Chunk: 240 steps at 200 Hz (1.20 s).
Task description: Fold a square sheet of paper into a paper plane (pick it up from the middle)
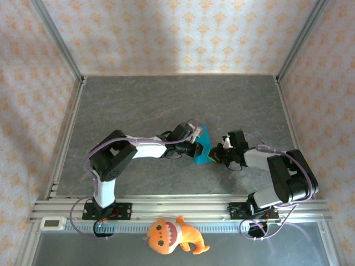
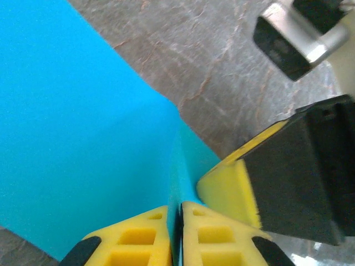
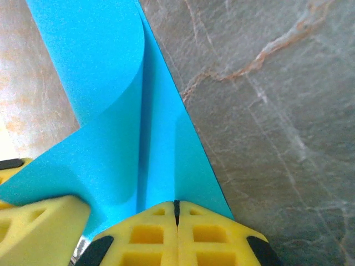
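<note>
1. Setting: a grey stone-patterned table [image 1: 166,100] stands inside walls [image 1: 177,33] papered with an orange motif. An orange plush toy [image 1: 173,235] lies at the bottom centre of the overhead view, well apart from the work.
2. Location: the sheet of paper [image 1: 202,148] sits just right of centre in the overhead view, between the tips of the two arms.
3. The left gripper [image 2: 176,221] has its fingers slightly apart at the sheet, which runs into the gap between them.
4. The right gripper [image 3: 176,213] is clamped on the same sheet, just beside the left one. One yellow pad of each shows in the other's wrist view.
5. Progress: the sheet is in hand and bent. In the right wrist view one flap curls over, and a soft line runs up the frame. This is judged to be a first fold taking shape, not yet pressed flat. There is no pointed nose and no wings, so most of the folding remains.
6. Orientation: from overhead the sheet reads as a narrow band. Its long axis runs top to bottom of the frame, with the upper end leaning slightly right. With no nose formed, no pointing direction can be given.
</note>
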Motion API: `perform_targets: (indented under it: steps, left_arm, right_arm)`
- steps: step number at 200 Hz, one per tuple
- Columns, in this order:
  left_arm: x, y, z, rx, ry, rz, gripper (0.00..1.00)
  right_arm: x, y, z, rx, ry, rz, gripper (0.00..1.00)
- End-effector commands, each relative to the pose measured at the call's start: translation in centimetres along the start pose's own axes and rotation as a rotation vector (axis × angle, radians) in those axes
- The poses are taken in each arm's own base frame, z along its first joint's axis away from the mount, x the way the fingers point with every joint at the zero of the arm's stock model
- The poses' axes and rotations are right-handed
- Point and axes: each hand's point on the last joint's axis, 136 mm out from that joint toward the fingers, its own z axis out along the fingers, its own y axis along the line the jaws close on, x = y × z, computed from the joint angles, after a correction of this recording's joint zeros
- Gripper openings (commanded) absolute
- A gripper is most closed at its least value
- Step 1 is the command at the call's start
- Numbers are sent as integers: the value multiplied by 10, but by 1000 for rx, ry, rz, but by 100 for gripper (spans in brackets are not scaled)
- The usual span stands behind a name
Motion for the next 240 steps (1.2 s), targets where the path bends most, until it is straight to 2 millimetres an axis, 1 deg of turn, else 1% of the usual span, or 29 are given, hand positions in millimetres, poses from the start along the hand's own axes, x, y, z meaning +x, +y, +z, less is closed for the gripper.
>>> perform_targets:
  steps: [1, 19, 62, 99, 135, 185, 240]
  left_arm:
    - [2, 14, 4, -36, 24, 17, 13]
    - [4, 19, 6, -46, 34, 22, 12]
    - [3, 25, 6, -69, 28, 28, 13]
    - [1, 25, 5, -70, 28, 41, 13]
    - [2, 31, 5, -100, 32, 49, 12]
    - [5, 35, 4, -121, 35, 52, 12]
    - [1, 36, 5, -126, 18, 51, 12]
  right_arm:
    - [5, -32, 2, 139, -5, 35, 0]
    - [4, -32, 2, 140, -4, 34, 0]
    - [4, -32, 1, 142, -6, 34, 0]
    - [3, -32, 2, 145, -7, 36, 0]
    - [4, -33, 3, 147, -4, 38, 0]
    - [3, -33, 3, 150, -5, 37, 0]
    - [4, -34, 3, 151, -1, 37, 0]
